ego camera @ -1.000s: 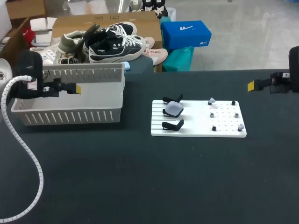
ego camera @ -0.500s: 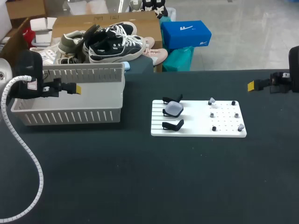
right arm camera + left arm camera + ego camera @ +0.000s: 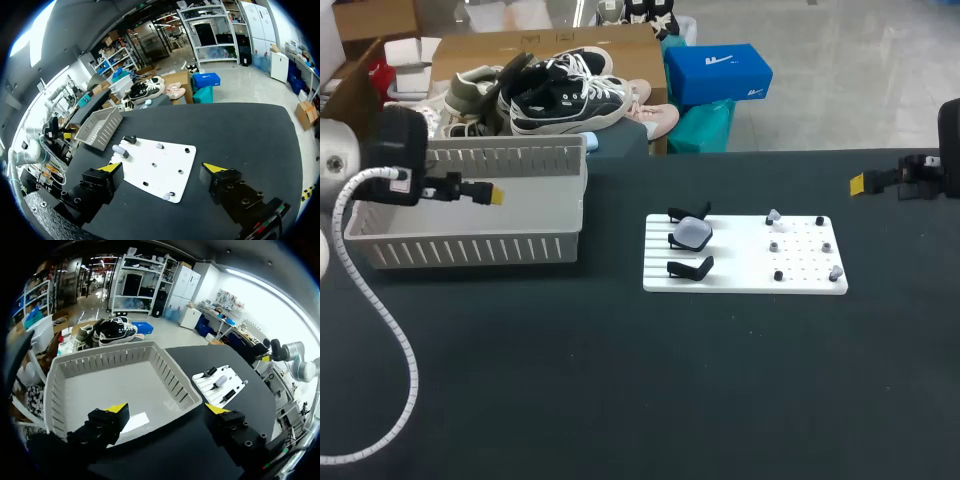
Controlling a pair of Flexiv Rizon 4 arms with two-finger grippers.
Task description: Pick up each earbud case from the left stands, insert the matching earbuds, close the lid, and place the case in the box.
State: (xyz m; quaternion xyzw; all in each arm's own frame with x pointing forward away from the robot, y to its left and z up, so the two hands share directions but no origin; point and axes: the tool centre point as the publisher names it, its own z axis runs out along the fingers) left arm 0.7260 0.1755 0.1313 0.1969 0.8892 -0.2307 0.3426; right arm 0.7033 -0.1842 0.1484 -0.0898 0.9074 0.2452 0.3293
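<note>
A white board [image 3: 745, 262] lies right of the table's middle. Of the three black stands on its left part, the middle one carries a pale grey earbud case [image 3: 693, 233]; the stands above [image 3: 688, 212] and below [image 3: 690, 268] it are bare. Small grey earbuds [image 3: 773, 215] sit on pegs on the board's right part. My left gripper [image 3: 492, 195] hangs open over the white slatted box [image 3: 470, 250]; in its wrist view [image 3: 167, 410] the box's floor [image 3: 115, 385] is bare. My right gripper [image 3: 860, 183] is open at the far right, well off the board [image 3: 157, 162].
My left arm's white coiled cable [image 3: 395, 350] loops over the table's left side. The dark tabletop [image 3: 620, 380] spreads between the box, the board and the front edge.
My left arm has shifted slightly right over the box, its gripper still open. The right arm, board and case have not moved.
</note>
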